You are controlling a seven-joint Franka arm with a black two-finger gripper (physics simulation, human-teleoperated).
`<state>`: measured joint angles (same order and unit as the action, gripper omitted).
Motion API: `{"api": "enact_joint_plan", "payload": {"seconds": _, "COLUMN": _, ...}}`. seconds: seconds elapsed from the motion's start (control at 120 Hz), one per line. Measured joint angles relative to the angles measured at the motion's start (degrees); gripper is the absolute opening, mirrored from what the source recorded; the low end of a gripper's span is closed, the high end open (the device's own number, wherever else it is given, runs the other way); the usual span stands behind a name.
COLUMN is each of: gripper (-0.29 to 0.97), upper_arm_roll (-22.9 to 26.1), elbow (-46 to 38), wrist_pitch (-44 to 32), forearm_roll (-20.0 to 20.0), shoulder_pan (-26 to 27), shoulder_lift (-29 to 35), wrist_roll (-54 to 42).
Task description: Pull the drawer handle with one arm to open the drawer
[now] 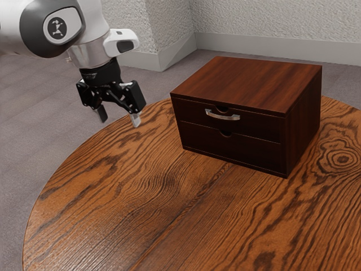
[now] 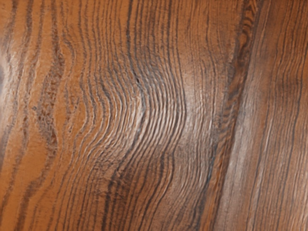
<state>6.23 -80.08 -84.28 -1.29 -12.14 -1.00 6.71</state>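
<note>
Our black two-finger claw (image 1: 118,117) hangs in the air above the round, strongly grained brown wooden table (image 1: 169,220), over the part of the top toward the exterior view's left. Its two fingers (image 1: 135,119) stand wide apart and point down at a slight slant. Nothing lies between them, so we hold nothing and touch nothing. Above the claw, our white and grey arm (image 1: 67,25) comes in from the exterior view's upper left. In the wrist view we look down on bare tabletop (image 2: 154,115), its dark wavy grain lines running across warm orange-brown wood.

Further out, toward the exterior view's right and well apart from the claw, a dark reddish-brown wooden drawer box (image 1: 254,84) stands upright on the table. Its front holds two drawers, one above the other. The upper drawer (image 1: 254,123) carries a curved silver metal handle (image 1: 222,116) at its middle; the lower drawer (image 1: 237,148) sits just beneath it. Both fronts look flush with the box, so the drawers are shut.

Beyond the table we see grey carpet floor (image 1: 34,113) and a white textured wall (image 1: 271,17) with a pale baseboard (image 1: 271,45).
</note>
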Motion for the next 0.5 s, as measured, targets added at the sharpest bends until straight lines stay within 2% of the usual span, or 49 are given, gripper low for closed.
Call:
{"api": "enact_joint_plan", "payload": {"seconds": 0.225, "gripper": 0.68, "upper_arm_roll": -3.86, "elbow": 0.16, "wrist_pitch": 0.21, "forearm_roll": 4.0, "shoulder_pan": 3.52, "shoulder_lift": 0.1, "wrist_roll": -0.01}}
{"api": "enact_joint_plan", "payload": {"seconds": 0.333, "gripper": 0.68, "upper_arm_roll": -4.33, "elbow": 8.29, "wrist_pitch": 1.66, "forearm_roll": 5.03, "shoulder_pan": 3.52, "shoulder_lift": 1.54, "wrist_roll": -1.52}}
{"api": "enact_joint_plan", "payload": {"seconds": 0.408, "gripper": 0.68, "upper_arm_roll": -4.15, "elbow": 13.93, "wrist_pitch": 1.48, "forearm_roll": 7.27, "shoulder_pan": 2.72, "shoulder_lift": 2.77, "wrist_roll": -8.62}}
{"api": "enact_joint_plan", "payload": {"seconds": 0.5, "gripper": 0.68, "upper_arm_roll": -4.0, "elbow": 15.79, "wrist_pitch": 0.48, "forearm_roll": 11.8, "shoulder_pan": 1.68, "shoulder_lift": 3.39, "wrist_roll": -19.67}}
